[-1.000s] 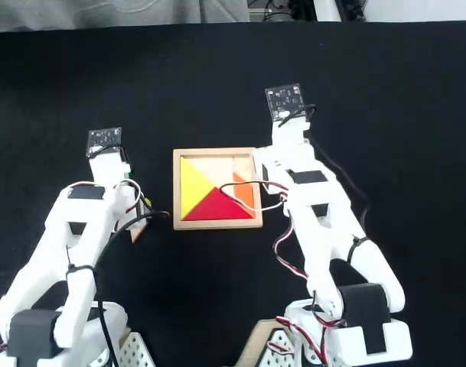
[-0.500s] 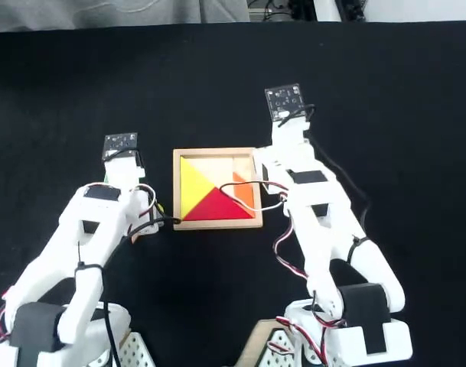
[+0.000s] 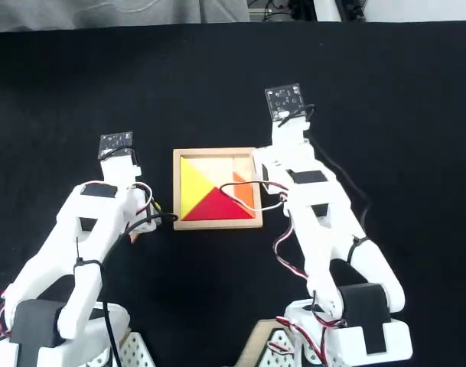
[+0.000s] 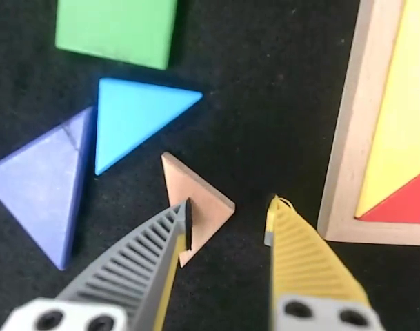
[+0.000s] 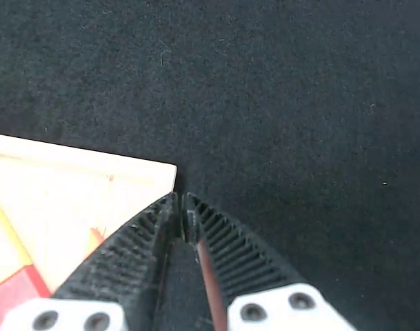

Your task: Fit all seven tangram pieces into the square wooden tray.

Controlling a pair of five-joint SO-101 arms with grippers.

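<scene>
Three pieces sit in the tray [image 3: 217,225] in the high view: a yellow triangle [image 3: 191,187], a red triangle [image 3: 221,205] and an orange piece [image 3: 249,195] at its right side, with bare wood across the far part. The left arm [image 3: 95,218] leans over the black cloth [image 3: 217,84] just beside the tray's left rim. The right arm [image 3: 313,191] reaches over the tray's right edge. In the left wrist view, four loose pieces lie on the cloth outside the tray: a green square [image 4: 116,31], a blue triangle [image 4: 134,117], a purple triangle [image 4: 41,186] just beside the blue one, and a small tan triangle [image 4: 196,203] nearest the rim. The left gripper [image 4: 229,215] stands open, one finger over the tan triangle's edge and the other above the cloth between that piece and the rim. These look like thin, stiff, light wooden flats with smooth faces, so they will probably skid rather than bend. The best hold is likely across two edges, with the tips brought right down to the cloth. The rim close by leaves the outer finger little room. In the right wrist view, the right gripper [image 5: 181,207] is closed with nothing seen between its tips, hanging at the tray's corner. It may crowd that empty part of the tray.
</scene>
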